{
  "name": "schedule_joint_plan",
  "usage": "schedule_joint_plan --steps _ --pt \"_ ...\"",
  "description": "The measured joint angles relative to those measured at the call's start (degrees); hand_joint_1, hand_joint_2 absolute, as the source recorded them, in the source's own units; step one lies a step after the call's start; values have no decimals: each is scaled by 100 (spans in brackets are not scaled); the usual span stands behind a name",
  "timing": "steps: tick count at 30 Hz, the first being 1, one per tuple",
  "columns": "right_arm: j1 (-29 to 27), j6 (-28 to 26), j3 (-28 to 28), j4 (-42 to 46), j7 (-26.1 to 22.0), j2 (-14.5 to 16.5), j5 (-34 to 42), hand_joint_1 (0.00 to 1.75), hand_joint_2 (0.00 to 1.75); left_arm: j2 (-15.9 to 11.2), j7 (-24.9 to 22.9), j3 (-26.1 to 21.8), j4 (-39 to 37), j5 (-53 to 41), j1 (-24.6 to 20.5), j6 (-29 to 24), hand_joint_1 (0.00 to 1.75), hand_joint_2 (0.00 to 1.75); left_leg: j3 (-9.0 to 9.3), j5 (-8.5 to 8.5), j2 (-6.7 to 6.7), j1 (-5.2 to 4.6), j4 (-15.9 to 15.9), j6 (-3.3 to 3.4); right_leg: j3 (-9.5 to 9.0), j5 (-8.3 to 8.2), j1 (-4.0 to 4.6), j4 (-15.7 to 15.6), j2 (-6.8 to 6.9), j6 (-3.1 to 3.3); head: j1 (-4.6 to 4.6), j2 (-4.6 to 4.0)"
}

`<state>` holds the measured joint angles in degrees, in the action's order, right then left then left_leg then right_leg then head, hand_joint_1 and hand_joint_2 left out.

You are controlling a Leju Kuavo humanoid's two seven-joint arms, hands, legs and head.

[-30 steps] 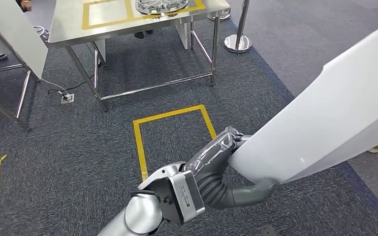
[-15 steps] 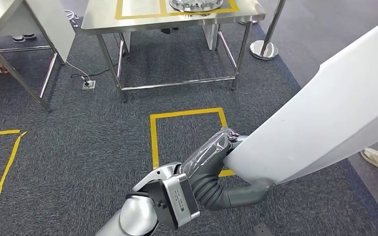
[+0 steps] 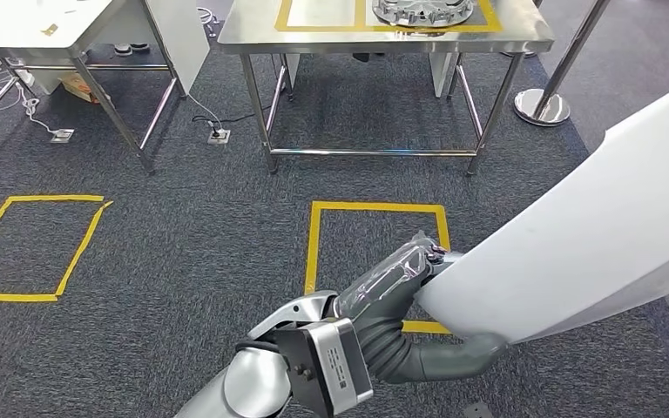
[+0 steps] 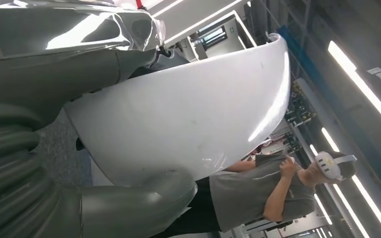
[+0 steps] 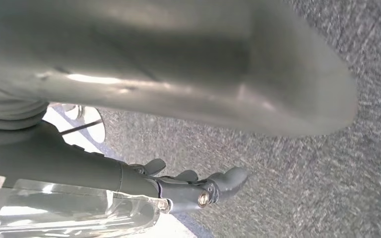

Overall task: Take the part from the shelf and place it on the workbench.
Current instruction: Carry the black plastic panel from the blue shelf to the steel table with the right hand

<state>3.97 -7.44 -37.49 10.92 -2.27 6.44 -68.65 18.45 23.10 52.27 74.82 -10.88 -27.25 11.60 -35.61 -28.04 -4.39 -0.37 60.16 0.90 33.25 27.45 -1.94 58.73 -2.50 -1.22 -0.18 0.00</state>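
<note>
Grey carpet (image 3: 183, 261) underfoot | left hand (image 3: 401, 305) grips big white part's (image 3: 575, 252) lower end | right hand (image 5: 178, 186): grip unclear | yellow tape square (image 3: 375, 261) beyond, now further right | steel workbench (image 3: 401, 35) past the square, shifted rightward since earlier

Left hand (image 3: 401, 300) gripping white part (image 3: 592, 244), workbench (image 3: 383, 33) ahead
</note>
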Motion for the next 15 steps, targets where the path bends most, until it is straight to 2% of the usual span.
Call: schedule_joint_plan --steps 2,3,4,5,6,8,10,11,13,14,15 --pt "-19 -11 -15 1 -8 -14 0 0 0 -1 3 10 0 0 -6 11 175 175 -315 -310 296 4 633 -51 -22 15 1 -4 74 48 -54 0" --pt "-33 -15 -21 1 -9 -17 -2 0 0 -1 4 16 -1 0 -6 16 175 175 -531 -466 360 16 1034 -66 -25 23 7 -3 115 56 -74 0" --pt "-45 -19 -28 1 -11 -21 -9 0 0 -2 5 21 -1 2 -5 25 175 175 -710 -552 386 24 1343 -71 -28 31 12 -2 155 58 -81 0" --pt "-51 -21 -33 1 -15 -22 -21 0 0 -2 7 22 -1 5 -3 33 175 175 -792 -532 392 29 1457 -66 -32 39 17 -2 188 56 -90 0" --pt "-54 -24 -37 1 -22 -23 -38 0 0 -2 8 23 -1 9 -2 47 175 175 -755 -410 393 28 1342 -51 -41 47 25 -3 212 54 -99 0" --pt "-47 -25 -39 1 -32 -19 -88 0 0 -2 11 23 1 19 -7 77 175 175 -376 -27 404 -1 568 35 -73 65 41 -7 239 45 -119 0" --pt "-35 -24 -39 1 -33 -14 -140 0 0 -2 15 26 2 18 -10 91 175 175 -29 172 433 -43 -77 109 -84 89 65 -4 254 17 -119 0" --pt "-31 -23 -39 1 -29 -17 -162 0 0 -2 17 27 2 14 -8 92 175 175 39 175 444 -56 -192 92 -83 101 67 0 260 7 -115 0" --pt "-25 -16 -34 0 -13 -25 -188 0 0 -2 18 27 2 4 0 91 175 175 62 183 433 -59 -216 30 -88 113 65 -1 273 -5 -108 0" --pt "-23 -14 -29 -1 -3 -26 -199 0 0 -2 18 27 2 1 2 91 175 175 62 178 425 -60 -214 18 -101 110 59 -19 278 -9 -100 0" --pt "-17 -11 -23 -1 7 -27 -207 0 0 -2 18 28 2 -3 2 91 175 175 59 170 416 -67 -208 41 -119 98 52 -56 283 -29 -93 0"
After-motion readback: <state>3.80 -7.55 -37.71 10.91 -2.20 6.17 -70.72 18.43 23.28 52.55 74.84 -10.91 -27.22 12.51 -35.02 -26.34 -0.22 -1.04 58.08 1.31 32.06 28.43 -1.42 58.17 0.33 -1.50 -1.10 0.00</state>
